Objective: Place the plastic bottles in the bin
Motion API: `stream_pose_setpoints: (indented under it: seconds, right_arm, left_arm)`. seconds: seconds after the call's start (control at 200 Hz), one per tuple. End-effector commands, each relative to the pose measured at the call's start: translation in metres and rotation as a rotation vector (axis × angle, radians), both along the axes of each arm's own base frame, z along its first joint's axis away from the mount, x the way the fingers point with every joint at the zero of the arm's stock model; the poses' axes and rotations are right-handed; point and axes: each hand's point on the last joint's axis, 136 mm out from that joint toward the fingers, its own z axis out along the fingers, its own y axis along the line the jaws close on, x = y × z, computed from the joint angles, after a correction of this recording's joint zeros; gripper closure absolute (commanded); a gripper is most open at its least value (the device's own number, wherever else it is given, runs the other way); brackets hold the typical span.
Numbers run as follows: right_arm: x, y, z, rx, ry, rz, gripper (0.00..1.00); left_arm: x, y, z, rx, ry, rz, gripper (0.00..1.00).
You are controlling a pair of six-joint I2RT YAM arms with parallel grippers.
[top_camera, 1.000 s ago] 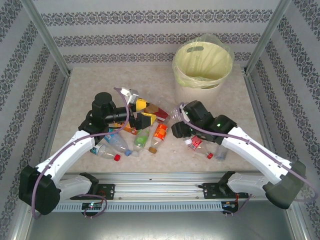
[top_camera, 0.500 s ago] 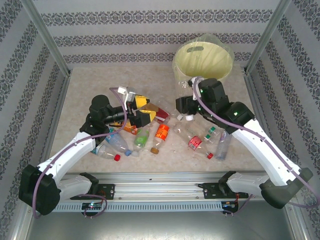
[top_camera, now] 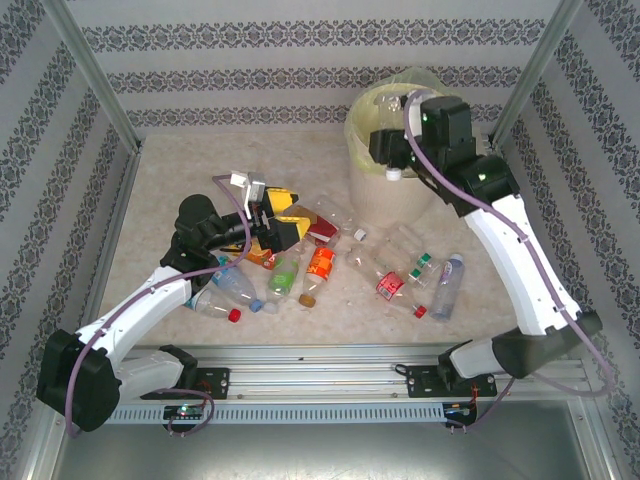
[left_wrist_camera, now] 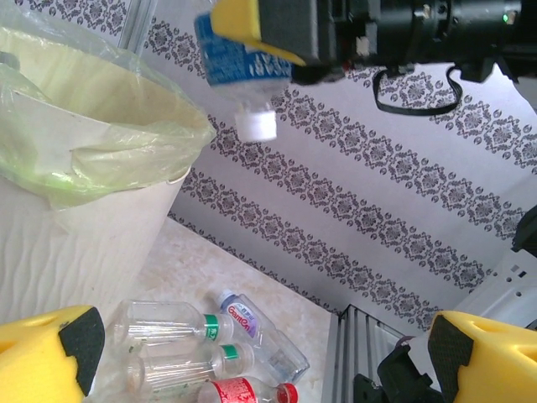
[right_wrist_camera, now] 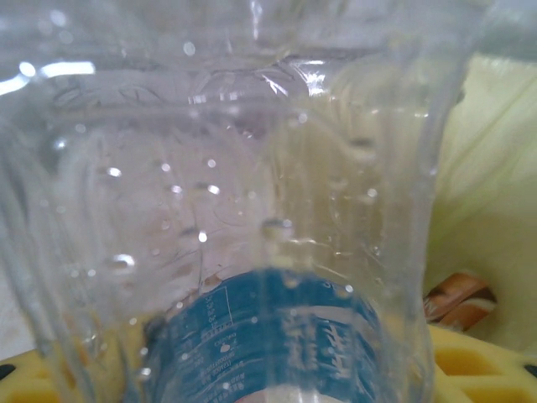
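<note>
My right gripper [top_camera: 388, 160] is shut on a clear bottle [right_wrist_camera: 252, 252] with a blue label and a white cap [top_camera: 394, 174]. It holds it cap down at the near rim of the bin [top_camera: 372, 180], the cream wastebasket with a pale yellow liner. The left wrist view shows that bottle [left_wrist_camera: 239, 59] hanging beside the bin [left_wrist_camera: 75, 210]. My left gripper [top_camera: 283, 222] stands open and empty above the pile of bottles, its yellow fingers [left_wrist_camera: 42, 353] wide apart. Several bottles lie on the table, among them a red-labelled one [top_camera: 388, 284], an orange one [top_camera: 320, 265] and a green one [top_camera: 284, 275].
Something brown-labelled [right_wrist_camera: 457, 298] lies inside the bin. More bottles [left_wrist_camera: 168, 327] lie right of the pile near my right arm's side, one with a blue tint [top_camera: 447, 285]. Patterned walls and metal posts [top_camera: 95, 75] enclose the table.
My right arm has lifted the blue-labelled bottle from the table up and back to the bin's rim. My left gripper has shifted slightly over the pile.
</note>
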Motion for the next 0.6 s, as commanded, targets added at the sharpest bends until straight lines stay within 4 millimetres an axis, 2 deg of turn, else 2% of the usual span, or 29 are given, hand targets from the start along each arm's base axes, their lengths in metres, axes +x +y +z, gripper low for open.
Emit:
stream_pose_setpoints:
  seconds: [0.0,0.135,0.24,0.42,0.6]
  right_arm:
    - [0.021,-0.015,0.015,-0.029,-0.035,-0.047,0.44]
    - [0.047,-0.027,0.014,-0.018,-0.014,-0.084,0.44]
    - [0.070,-0.037,0.003,-0.007,0.028,-0.121,0.44]
    - [0.099,-0.053,-0.027,0.000,0.130,-0.166,0.44]
    - [0.115,-0.066,-0.065,-0.008,0.254,-0.214,0.44]
  left_arm:
    - [-0.009,0.002,0.019,-0.034,-0.066,-0.006,0.00]
    - [-0.006,0.002,0.013,-0.002,-0.056,0.000,0.00]
    - [-0.004,0.002,0.009,0.017,-0.051,0.013,0.00]
    - [0.003,0.005,0.004,0.027,-0.036,0.053,0.00]
    - [0.014,0.011,-0.002,0.043,-0.019,0.134,0.00]
